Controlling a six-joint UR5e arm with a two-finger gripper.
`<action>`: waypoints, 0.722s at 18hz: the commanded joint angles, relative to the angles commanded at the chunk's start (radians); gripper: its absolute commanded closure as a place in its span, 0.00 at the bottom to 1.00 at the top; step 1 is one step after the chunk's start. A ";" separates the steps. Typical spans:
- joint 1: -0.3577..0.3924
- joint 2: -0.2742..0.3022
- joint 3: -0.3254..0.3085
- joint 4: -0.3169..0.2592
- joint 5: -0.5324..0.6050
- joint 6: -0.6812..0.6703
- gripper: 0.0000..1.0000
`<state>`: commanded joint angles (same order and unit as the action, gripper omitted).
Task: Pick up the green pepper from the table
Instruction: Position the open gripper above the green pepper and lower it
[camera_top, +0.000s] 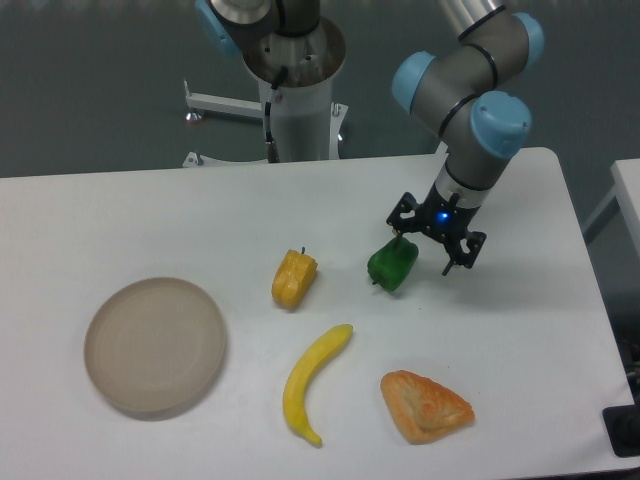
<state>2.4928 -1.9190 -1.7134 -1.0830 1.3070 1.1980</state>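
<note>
The green pepper is small, glossy and dark green, and lies on the white table right of centre. My gripper hangs at a slight tilt just right of it, with a blue light on its body. The jaws stand wide apart and hold nothing. The left fingertip is at the pepper's upper edge and the right fingertip is over bare table to the pepper's right. I cannot tell whether the left finger touches the pepper.
A yellow-orange pepper lies left of the green one. A banana and a croissant-like pastry lie near the front. A round beige plate sits at the front left. The arm's base stands behind the table.
</note>
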 joint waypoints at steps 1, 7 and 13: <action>-0.002 0.000 -0.003 0.000 0.000 -0.002 0.00; -0.014 0.005 -0.023 0.002 0.002 -0.002 0.00; -0.020 -0.009 -0.046 0.063 0.005 0.000 0.00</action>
<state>2.4728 -1.9282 -1.7594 -1.0201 1.3115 1.1980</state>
